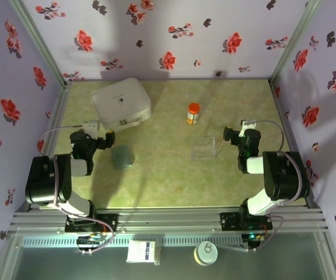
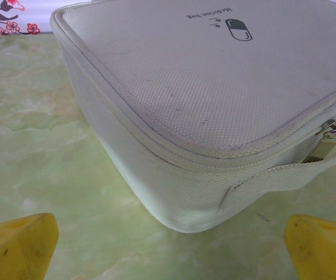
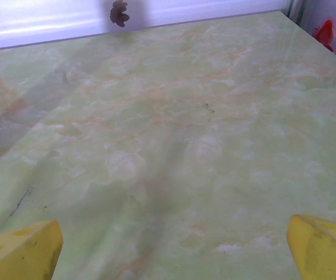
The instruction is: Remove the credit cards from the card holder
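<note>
The card holder [image 1: 122,157] is a small slate grey-blue wallet lying shut on the green table [image 1: 168,181], left of centre. The credit cards are hidden. My left gripper [image 1: 92,139] is just left of and slightly behind the card holder, apart from it, and stands open with nothing in it. In the left wrist view the left gripper [image 2: 169,259] has its yellow fingertips [image 2: 17,245] wide apart, facing the corner of a white case. My right gripper [image 1: 241,130] hovers open at the right. In the right wrist view the right gripper [image 3: 171,259] has bare table between its fingertips [image 3: 324,248].
The big white zipped case [image 1: 121,104] [image 2: 214,105] lies at the back left, close ahead of the left gripper. An orange-capped bottle [image 1: 193,113] stands at the back centre. A clear plastic box [image 1: 203,148] sits left of the right gripper. Flowered walls enclose the table.
</note>
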`<state>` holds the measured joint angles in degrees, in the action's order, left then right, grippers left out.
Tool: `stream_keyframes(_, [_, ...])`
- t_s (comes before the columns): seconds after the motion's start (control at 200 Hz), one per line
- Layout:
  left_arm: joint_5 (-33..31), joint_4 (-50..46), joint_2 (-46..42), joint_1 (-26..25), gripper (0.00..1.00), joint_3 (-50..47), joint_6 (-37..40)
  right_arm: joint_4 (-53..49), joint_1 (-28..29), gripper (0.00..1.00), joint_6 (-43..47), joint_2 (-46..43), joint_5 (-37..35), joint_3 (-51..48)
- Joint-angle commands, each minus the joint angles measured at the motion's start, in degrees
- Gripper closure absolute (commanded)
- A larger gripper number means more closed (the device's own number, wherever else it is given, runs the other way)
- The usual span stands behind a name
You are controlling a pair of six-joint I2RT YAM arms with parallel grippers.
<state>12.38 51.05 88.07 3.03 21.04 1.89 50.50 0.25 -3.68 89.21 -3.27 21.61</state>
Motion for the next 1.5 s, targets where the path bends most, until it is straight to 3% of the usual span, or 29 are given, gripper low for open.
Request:
stream_keyframes(0.0, [-2.79, 1.89, -0.24, 0.12, 0.00, -0.02, -0.48, -0.39, -0.43, 0.01, -0.67, 0.05, -0.99, 1.07])
stream_keyframes(0.275, [-10.71, -2.94, -6.69, -1.09, 0.00, -0.41, -2.35, -12.56, -0.25, 0.01, 0.60, -5.47, 1.65, 5.46])
stream_keyframes(0.6, [-17.58, -22.36, -14.91, -3.10, 0.00, 5.19, -6.59, -28.91, 1.23, 0.01, 0.29, -13.57, 1.50, 10.92])
stream_keyframes(0.855, [-20.54, -35.87, -17.93, -8.01, 0.00, 10.12, -6.58, -47.89, 3.50, 0.08, -9.00, -14.48, 2.45, 19.19])
stream_keyframes(1.13, [-17.55, -51.16, -20.94, -10.12, 0.03, 16.15, -14.56, -63.84, 7.27, 0.18, -15.77, -11.62, 6.35, 26.69])
stream_keyframes(1.495, [-5.42, -67.63, -18.84, -12.57, 0.11, 22.50, -22.42, -76.92, 10.43, 0.28, -16.64, -12.17, 12.73, 29.36])
